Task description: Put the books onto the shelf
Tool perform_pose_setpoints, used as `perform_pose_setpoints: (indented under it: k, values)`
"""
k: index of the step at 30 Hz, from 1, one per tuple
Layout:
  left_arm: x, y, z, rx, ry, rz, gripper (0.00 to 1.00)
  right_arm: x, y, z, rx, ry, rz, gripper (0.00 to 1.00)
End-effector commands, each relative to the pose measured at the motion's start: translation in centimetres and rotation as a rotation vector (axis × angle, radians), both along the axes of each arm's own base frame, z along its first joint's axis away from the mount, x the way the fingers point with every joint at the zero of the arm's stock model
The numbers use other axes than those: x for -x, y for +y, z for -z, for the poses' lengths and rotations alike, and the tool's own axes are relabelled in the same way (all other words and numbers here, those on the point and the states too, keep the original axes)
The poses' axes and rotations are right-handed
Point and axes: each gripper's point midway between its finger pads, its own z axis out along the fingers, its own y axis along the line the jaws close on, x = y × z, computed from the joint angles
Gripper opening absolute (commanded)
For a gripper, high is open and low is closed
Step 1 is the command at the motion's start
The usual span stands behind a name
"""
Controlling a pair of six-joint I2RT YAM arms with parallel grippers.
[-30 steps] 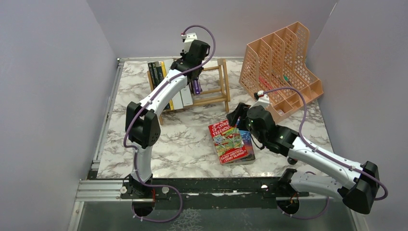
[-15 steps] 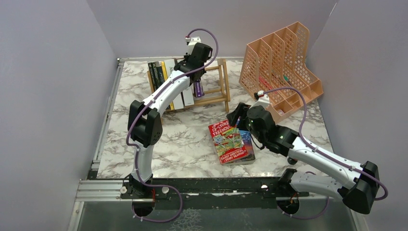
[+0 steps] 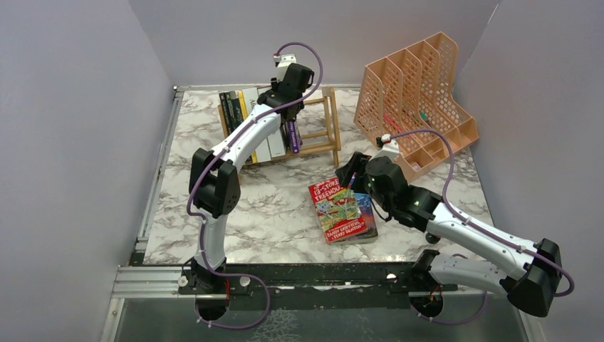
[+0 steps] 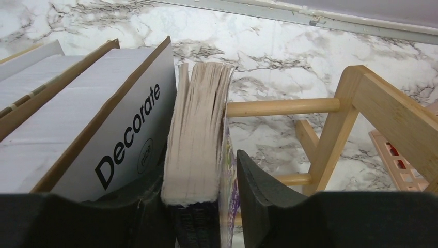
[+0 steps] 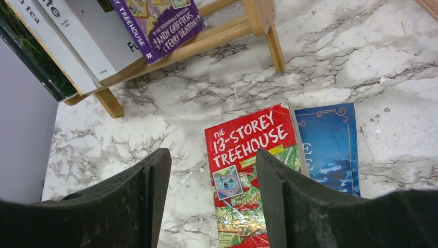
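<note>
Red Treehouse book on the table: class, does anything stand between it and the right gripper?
Nothing visible does. The right gripper hangs open well above the red Treehouse book, which lies flat and uncovered, overlapping the blue book.

shelf (image 3: 331, 122) — purple book (image 3: 293, 135) upright beside white books (image 3: 276, 145) | red book (image 3: 338, 210) atop blue book (image 3: 370, 218) — on table (image 3: 242, 214)

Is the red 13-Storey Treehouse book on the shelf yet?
No, the red book lies flat on the marble table, beside the blue book, in front of the shelf.
</note>
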Motion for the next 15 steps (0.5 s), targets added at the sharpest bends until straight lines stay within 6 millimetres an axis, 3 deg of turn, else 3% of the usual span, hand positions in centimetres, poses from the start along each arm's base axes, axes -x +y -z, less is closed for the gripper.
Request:
perform_pose_setpoints:
  k: [1,5,9,11,15]
  values:
    - [-0.2,0.9,-2.3,-0.012,-0.053,-0.026,0.37,-0.2,-0.8,0.4,0.009,0.000,0.040,0.66]
    - [-0.2,1.2,-3.1,-0.029,-0.066,-0.033,0.13,-0.2,-0.7,0.5,0.009,0.003,0.038,0.66]
    - [-0.2,1.7,-4.3,-0.069,-0.083,-0.027,0.12,-0.2,-0.7,0.5,0.010,0.004,0.038,0.66]
    - [0.1,2.3,-4.9,-0.090,-0.085,-0.038,0.16,-0.2,-0.7,0.5,0.008,0.004,0.038,0.66]
    - [0.7,2.9,-6.5,-0.086,-0.107,-0.050,0.40,-0.3,-0.5,0.5,0.005,0.006,0.036,0.66]
